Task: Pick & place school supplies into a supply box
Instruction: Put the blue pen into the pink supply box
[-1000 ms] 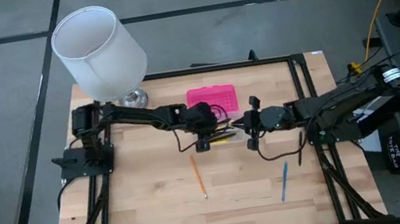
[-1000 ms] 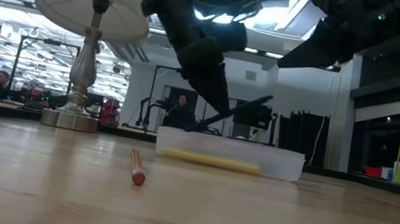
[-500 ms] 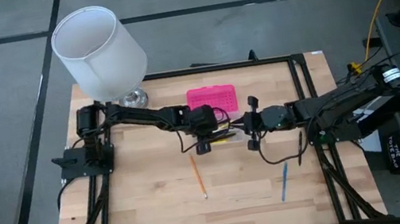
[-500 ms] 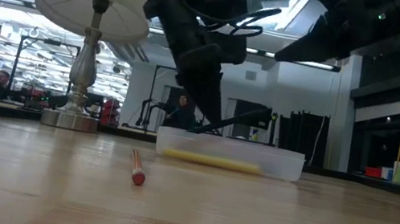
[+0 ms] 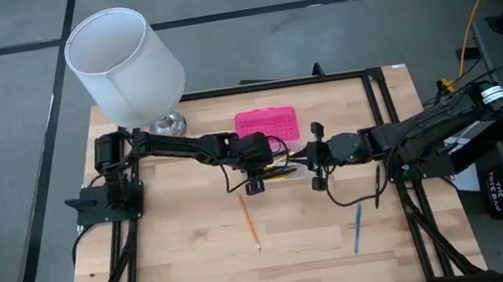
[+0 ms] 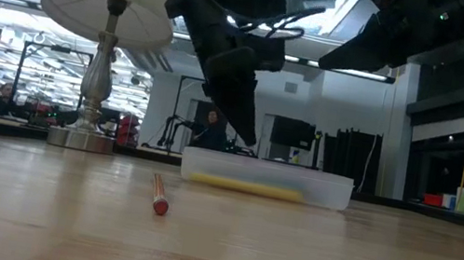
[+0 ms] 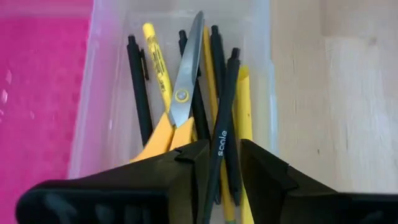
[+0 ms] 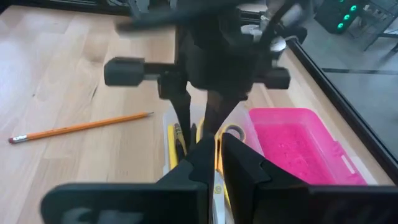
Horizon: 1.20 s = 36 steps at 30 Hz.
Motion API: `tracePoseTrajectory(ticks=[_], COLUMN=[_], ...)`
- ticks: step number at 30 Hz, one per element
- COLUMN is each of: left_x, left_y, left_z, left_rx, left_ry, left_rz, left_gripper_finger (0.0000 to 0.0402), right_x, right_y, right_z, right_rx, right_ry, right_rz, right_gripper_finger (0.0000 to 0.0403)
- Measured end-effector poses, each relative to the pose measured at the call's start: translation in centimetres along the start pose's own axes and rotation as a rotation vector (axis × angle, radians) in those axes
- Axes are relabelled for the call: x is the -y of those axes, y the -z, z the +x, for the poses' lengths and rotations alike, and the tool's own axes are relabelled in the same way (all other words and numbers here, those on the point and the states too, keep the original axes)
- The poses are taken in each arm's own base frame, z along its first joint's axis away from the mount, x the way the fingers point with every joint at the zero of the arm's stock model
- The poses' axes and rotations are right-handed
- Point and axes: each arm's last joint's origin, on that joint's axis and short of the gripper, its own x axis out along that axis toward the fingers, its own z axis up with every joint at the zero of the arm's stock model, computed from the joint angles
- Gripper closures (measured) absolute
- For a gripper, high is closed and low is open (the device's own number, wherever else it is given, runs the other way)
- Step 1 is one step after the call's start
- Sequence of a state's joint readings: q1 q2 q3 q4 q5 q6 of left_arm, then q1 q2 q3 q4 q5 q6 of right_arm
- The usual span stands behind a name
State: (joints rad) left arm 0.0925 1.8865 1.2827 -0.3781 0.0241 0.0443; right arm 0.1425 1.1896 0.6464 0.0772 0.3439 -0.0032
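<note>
The supply box (image 5: 283,169) is a clear tray with its pink lid (image 5: 266,124) laid open on the far side. It holds black pens, yellow pencils and yellow-handled scissors (image 7: 180,102). My left gripper (image 5: 259,176) hangs over the box's left end, pointing steeply down, open. A black pen (image 7: 221,134) lies among the others in the box, running between the left fingers with a gap on either side. My right gripper (image 5: 313,158) hovers at the box's right end, shut and empty. An orange pencil (image 5: 249,222) and a blue pen (image 5: 357,229) lie flat on the table.
A white-shaded lamp (image 5: 125,65) stands on its metal base at the table's far left corner. The two grippers face each other closely over the box (image 6: 266,179). Bare wood lies toward the near edge around the orange pencil (image 6: 160,195).
My left gripper has opened over the box and tipped a little more downward. The black pen that stuck out slanting from its fingers above the box has dropped in among the other supplies.
</note>
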Motion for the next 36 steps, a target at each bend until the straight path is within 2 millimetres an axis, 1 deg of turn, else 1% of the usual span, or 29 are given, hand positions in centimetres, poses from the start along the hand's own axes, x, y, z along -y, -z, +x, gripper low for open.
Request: tracePoseTrajectory(ticks=[2,6,10,14,16,18,21,23,27,31,34,36], left_x=[0.0,0.0,0.2,0.4,0.6,0.9,1.6,2.2,3.5,4.7,5.1,5.2], left_y=[-0.2,-0.8,-1.4,-1.8,-1.5,-1.2,-0.1,1.0,3.2,5.3,6.6,7.1], left_z=[-0.4,-1.6,-4.0,-6.9,-8.5,-9.5,-10.8,-11.2,-11.0,-10.5,-10.3,-10.4], left_rx=[0.013,0.028,0.079,0.127,0.127,0.150,0.165,0.190,0.298,0.407,0.440,0.441], left_ry=[-0.002,-0.004,0.000,-0.001,-0.008,-0.033,-0.067,-0.071,-0.049,-0.018,-0.013,-0.011], left_rz=[0.053,0.093,0.152,0.160,0.165,0.170,0.157,0.144,0.127,0.147,0.205,0.218], left_gripper_finger=[0.0318,0.0328,0.0346,0.0370,0.0384,0.0396,0.0398,0.0399,0.0401,0.0399,0.0400,0.0401], right_x=[0.0,0.0,0.0,0.0,0.0,0.0,0.0,0.0,0.0,0.0,-0.1,-0.2], right_y=[0.0,0.0,0.2,0.8,0.9,0.8,0.7,0.7,0.9,0.6,0.2,0.0], right_z=[0.0,0.0,0.0,0.0,0.0,0.0,0.0,0.0,0.0,0.0,0.0,0.0], right_rx=[0.001,0.001,-0.021,-0.078,-0.087,-0.082,-0.073,-0.075,-0.086,-0.063,-0.024,-0.005], right_ry=[0.000,0.001,-0.008,-0.012,-0.012,-0.013,-0.014,-0.015,-0.015,-0.016,-0.019,-0.053], right_rz=[0.000,0.010,0.014,-0.002,-0.001,-0.003,-0.004,-0.004,-0.008,0.006,0.065,0.118], right_gripper_finger=[0.0367,0.0367,0.0367,0.0367,0.0367,0.0367,0.0367,0.0367,0.0367,0.0367,0.0367,0.0367])
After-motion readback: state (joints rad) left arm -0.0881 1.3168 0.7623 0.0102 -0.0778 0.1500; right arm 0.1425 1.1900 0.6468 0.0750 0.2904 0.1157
